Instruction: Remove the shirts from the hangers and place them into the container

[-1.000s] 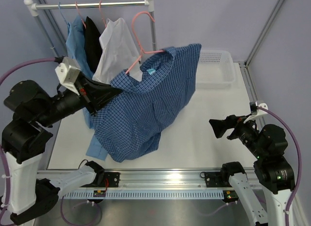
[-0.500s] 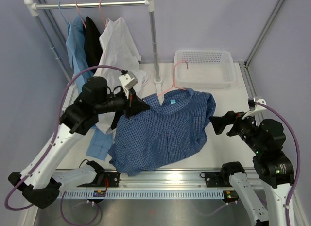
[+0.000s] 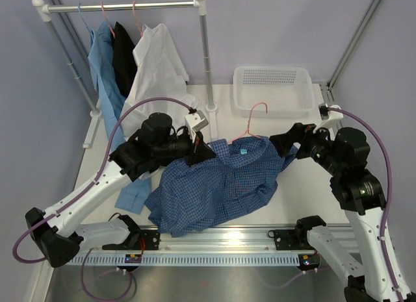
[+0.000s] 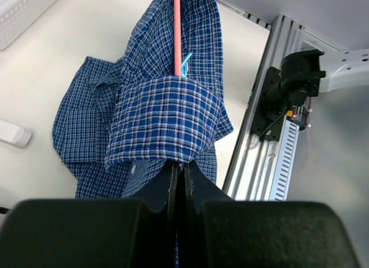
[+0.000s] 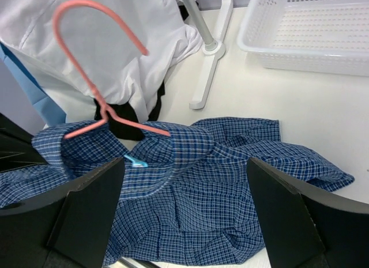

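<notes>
My left gripper is clamped on the blue checked shirt, which lies crumpled mid-table on its pink hanger, short of the white basket. My right gripper is spread wide, so I'd pinch the hanger's neck, not cloth.

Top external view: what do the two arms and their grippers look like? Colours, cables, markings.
Left arm and right arm alike: white link shells, bulky black joint housings, a thin purple cable looping along each, a small white camera block at the wrist. Left gripper and right gripper: matte black, broad wedge-shaped fingers. No lettering readable.
</notes>
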